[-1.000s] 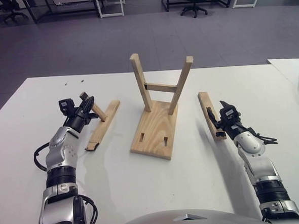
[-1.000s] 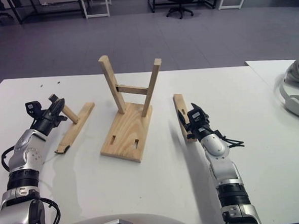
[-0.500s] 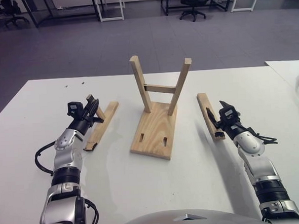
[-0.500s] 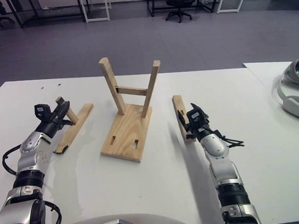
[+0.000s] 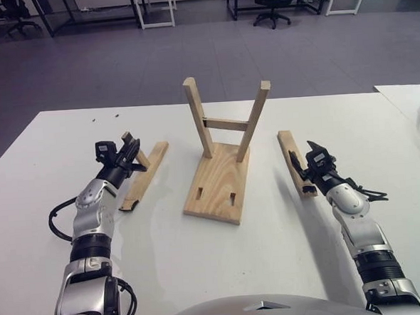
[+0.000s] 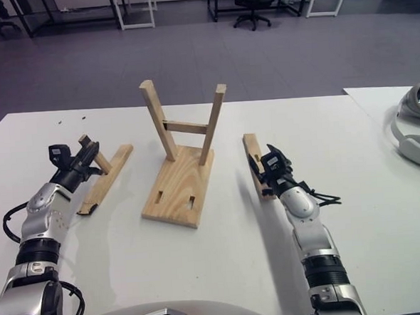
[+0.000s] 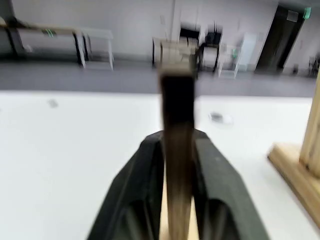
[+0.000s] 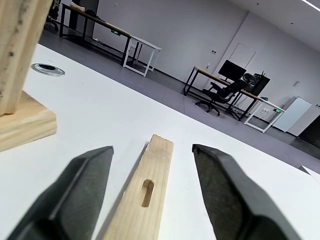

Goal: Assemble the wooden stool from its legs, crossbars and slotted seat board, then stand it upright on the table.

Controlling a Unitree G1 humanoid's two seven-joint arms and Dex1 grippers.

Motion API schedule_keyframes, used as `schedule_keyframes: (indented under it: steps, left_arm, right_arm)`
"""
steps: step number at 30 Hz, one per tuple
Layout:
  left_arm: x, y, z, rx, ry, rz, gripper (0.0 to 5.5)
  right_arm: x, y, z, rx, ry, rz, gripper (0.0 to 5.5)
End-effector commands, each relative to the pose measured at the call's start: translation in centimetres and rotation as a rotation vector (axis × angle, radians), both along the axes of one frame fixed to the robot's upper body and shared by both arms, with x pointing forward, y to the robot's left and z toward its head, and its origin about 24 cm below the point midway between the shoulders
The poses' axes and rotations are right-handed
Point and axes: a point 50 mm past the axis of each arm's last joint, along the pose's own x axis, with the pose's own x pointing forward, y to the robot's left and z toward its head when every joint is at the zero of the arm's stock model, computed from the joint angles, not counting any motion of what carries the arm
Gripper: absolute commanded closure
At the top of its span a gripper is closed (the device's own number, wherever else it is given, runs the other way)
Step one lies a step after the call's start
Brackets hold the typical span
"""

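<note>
Wooden crossbar (image 7: 177,130) clamped in left jaws; right jaws apart astride slotted leg (image 8: 136,215).

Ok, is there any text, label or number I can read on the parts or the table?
No readable text anywhere.
Seat board, standing legs, left leg, crossbar, right leg: bare wood, no marks.
Table: no print.
Green specks in the room behind: too small to read.
</note>
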Motion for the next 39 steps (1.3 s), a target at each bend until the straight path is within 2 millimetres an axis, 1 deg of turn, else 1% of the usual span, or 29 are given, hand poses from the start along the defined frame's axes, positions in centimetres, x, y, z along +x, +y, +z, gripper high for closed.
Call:
schedule_keyframes:
  steps: [1,3,7,10,15,16,17,20,22,23,24,26,28,29,30,31,32,33,35,37,39]
  left_arm:
    - [-0.3,1.3,0.2,0.191,0.113,-0.014,3.95]
    - [-1.1,1.7,-0.3,0.236,0.178,-0.016,3.57]
    - [-3.1,1.5,-0.6,0.184,0.312,-0.033,2.89]
    - [-3.9,2.0,-1.0,0.219,0.387,-0.024,2.39]
    - [-4.7,1.3,-1.6,0.253,0.448,-0.088,2.39]
    - [-4.7,1.4,-1.7,0.279,0.455,-0.089,2.58]
    - [-4.7,1.6,-1.8,0.306,0.459,-0.088,2.66]
    - [-4.6,1.9,-1.9,0.364,0.442,-0.091,3.26]
    - [-4.4,2.1,-1.9,0.37,0.415,-0.083,3.47]
    - [-4.2,2.4,-1.6,0.35,0.377,-0.06,3.47]
    - [-3.8,2.6,-0.9,0.315,0.314,-0.045,3.47]
    - [-2.6,2.1,3.3,0.148,0.047,-0.05,3.47]
    - [-1.9,1.2,9.1,0.013,-0.244,-0.087,3.47]
    - [-1.8,0.7,11.2,-0.002,-0.334,-0.102,3.47]
    - [-1.9,-0.3,13.4,-0.008,-0.426,-0.135,3.47]
    - [-1.9,-1.7,15.1,0.009,-0.492,-0.185,3.47]
    - [-2.1,-3.4,16.5,0.043,-0.565,-0.246,3.47]
    - [-2.3,-5.1,17.6,0.051,-0.624,-0.312,3.47]
    - [-2.3,-8.0,18.5,0.063,-0.681,-0.407,3.47]
    - [-2.3,-10.4,18.5,0.074,-0.694,-0.493,3.47]
    - [-2.6,-11.9,18.2,0.108,-0.697,-0.548,3.47]
  right_arm:
    - [0.5,0.3,0.2,-0.002,-0.023,0.002,2.54]
    - [0.4,0.3,0.1,-0.001,-0.024,-0.004,2.54]
    - [0.3,0.3,-0.2,0.001,-0.02,-0.016,2.54]
    - [0.0,0.3,-0.5,0.004,-0.012,-0.022,2.54]
    - [0.0,0.5,-0.6,-0.002,-0.008,-0.018,2.54]
    - [0.0,0.5,-0.7,-0.003,-0.007,-0.019,2.54]
    - [0.0,0.5,-0.7,-0.004,-0.006,-0.02,2.54]
    - [0.0,0.5,-0.7,-0.004,-0.007,-0.023,2.54]
    - [0.1,0.6,-0.4,0.043,-0.004,-0.028,2.54]
    - [0.2,0.6,0.1,0.115,-0.004,-0.03,2.54]
    - [0.4,0.6,0.8,0.194,-0.008,-0.022,2.54]
    - [0.9,0.9,4.2,0.42,-0.067,0.048,2.54]
    - [1.3,1.8,9.8,0.646,-0.175,0.203,2.54]
    - [1.2,2.3,12.2,0.725,-0.215,0.282,2.54]
    - [1.2,3.2,15.1,0.816,-0.255,0.383,2.54]
    - [1.2,4.3,17.5,0.884,-0.274,0.478,2.54]
    - [1.3,5.5,19.2,0.921,-0.271,0.553,2.54]
    - [1.5,6.8,20.4,0.953,-0.253,0.623,2.54]
    - [1.9,9.0,21.7,1.008,-0.208,0.716,2.54]
    - [2.3,10.7,22.5,1.056,-0.181,0.774,2.54]
    - [2.7,11.4,23.0,1.097,-0.17,0.786,2.54]
